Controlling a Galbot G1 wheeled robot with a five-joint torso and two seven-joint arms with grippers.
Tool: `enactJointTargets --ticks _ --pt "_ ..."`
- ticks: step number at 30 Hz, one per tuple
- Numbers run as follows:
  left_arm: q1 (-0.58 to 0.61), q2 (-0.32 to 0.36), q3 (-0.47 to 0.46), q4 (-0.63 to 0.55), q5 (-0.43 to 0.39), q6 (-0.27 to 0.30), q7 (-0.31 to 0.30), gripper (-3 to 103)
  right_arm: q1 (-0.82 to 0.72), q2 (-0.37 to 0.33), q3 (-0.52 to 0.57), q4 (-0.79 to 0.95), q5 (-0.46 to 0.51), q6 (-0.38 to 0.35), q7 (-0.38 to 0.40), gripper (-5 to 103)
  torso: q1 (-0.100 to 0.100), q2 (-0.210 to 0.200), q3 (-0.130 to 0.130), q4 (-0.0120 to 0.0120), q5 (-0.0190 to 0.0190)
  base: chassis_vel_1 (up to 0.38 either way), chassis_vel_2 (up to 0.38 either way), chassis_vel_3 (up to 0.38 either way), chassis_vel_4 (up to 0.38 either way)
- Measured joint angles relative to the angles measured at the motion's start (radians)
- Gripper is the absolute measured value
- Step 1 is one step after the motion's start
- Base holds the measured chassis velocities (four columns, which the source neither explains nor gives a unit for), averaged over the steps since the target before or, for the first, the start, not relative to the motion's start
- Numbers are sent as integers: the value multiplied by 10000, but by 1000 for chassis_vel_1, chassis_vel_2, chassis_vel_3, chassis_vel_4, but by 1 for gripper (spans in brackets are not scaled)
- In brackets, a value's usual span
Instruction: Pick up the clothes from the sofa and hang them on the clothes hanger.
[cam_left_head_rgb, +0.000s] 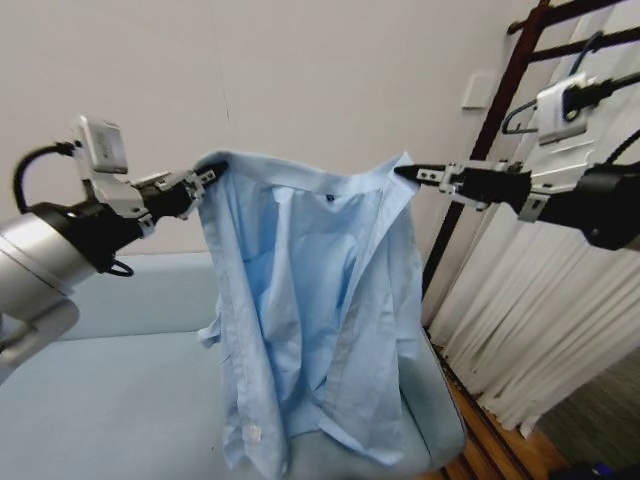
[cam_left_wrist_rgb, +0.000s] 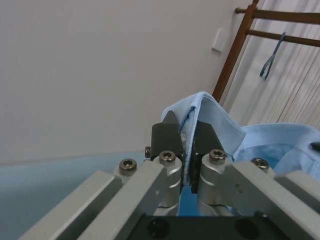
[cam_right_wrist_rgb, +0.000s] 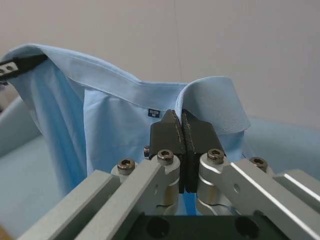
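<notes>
The shirt (cam_left_head_rgb: 320, 300) hangs, collar ends clamped in left gripper (cam_left_head_rgb: 214, 171) and right gripper (cam_left_head_rgb: 405, 172) fingers.

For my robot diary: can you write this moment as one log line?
left tool: shut on shirt | right tool: shut on shirt | shirt: hangs spread between them

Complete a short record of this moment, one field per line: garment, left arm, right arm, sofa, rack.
garment: light blue shirt, held up and spread between both hands, front hanging open
left arm: left hand shut on one end of the shirt's top edge
right arm: right hand shut on the other end
sofa: pale blue sofa, below and behind the shirt
rack: dark wooden rack, on the robot's right, shirt not yet on it
</notes>
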Motion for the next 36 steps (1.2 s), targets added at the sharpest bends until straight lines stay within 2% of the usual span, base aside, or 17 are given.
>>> enactJointTargets --ticks 2,4,7,9,10,13,14,16,17,19,20,22,25,28,31,32,36 --pt "351 -470 433 10 -437 231 -524 2 -421 517 -329 2 -70 -175 548 0 1 0 1 1 0 0 0 0 0" --pt "478 -677 778 19 -501 344 -671 2 -630 828 -474 -34 -214 -260 787 0 0 0 1 2 1 0 0 0 0" --pt "624 -1637 2996 482 -11 536 -782 2 -1134 2136 -1880 -420 -1440 -421 1588 0 2 -1 2 6 5 0 0 0 0" --pt "509 -2346 4533 1851 1657 561 -697 2 -1487 2881 -2887 -965 -3000 -440 1566 0 2 -1 3 1 5 0 0 0 0" --pt "509 -2346 4533 1851 1657 561 -697 2 -1487 2881 -2887 -965 -3000 -440 1566 0 2 -1 3 1 5 0 0 0 0" --pt "373 -3666 6455 4795 5332 127 450 2 -1863 4130 -4353 -2342 -5312 -440 1200 0 7 -5 7 -5 -3 0 0 0 0" --pt "373 -3666 6455 4795 5332 127 450 2 -1863 4130 -4353 -2342 -5312 -440 1200 0 7 -5 7 -5 -3 0 0 0 0" --pt "183 -4507 7086 6656 7553 -454 1138 2 -1981 4933 -5167 -3306 -6932 -352 565 0 10 -6 8 10 6 0 0 0 0" --pt "29 -4958 7326 7581 8341 -752 1375 2 -2063 5168 -5417 -3654 -7700 -258 231 0 10 -6 8 7 0 0 0 0 0" --pt "-219 -5699 7611 8796 9133 -1009 1673 2 -2327 5627 -5815 -4447 -9366 -14 -422 0 9 -6 7 5 -3 0 0 0 0" --pt "-219 -5699 7611 8796 9133 -1009 1673 2 -2327 5627 -5815 -4447 -9366 -14 -422 0 9 -6 7 5 -3 0 0 0 0" --pt "-409 -6267 7929 9683 9841 -1268 1990 2 -2538 6048 -6078 -5194 -10821 361 -855 0 6 -6 4 -4 4 0 0 0 0" --pt "-547 -6821 8228 10543 11038 -1655 2448 2 -2815 6576 -6188 -5917 -12243 856 -1071 0 6 -5 5 -5 4 0 0 0 0" --pt "-556 -6915 8209 10475 11362 -1804 2581 2 -2930 6666 -6026 -5901 -12500 969 -1144 0 6 -6 6 1 4 0 0 0 0" --pt "-430 -6497 7859 9213 11654 -1844 2738 2 -2902 6374 -5298 -5063 -11953 1019 -1106 0 2 -3 1 0 0 0 0 0 0" --pt "-430 -6497 7859 9213 11654 -1844 2738 2 -2902 6374 -5298 -5063 -11953 1019 -1106 0 2 -3 1 0 0 0 0 0 0" --pt "-460 -5390 7068 6933 11679 -1796 3006 2 -2095 5773 -4335 -3978 -10326 941 -1000 0 -1 1 -2 1 1 0 0 0 0"
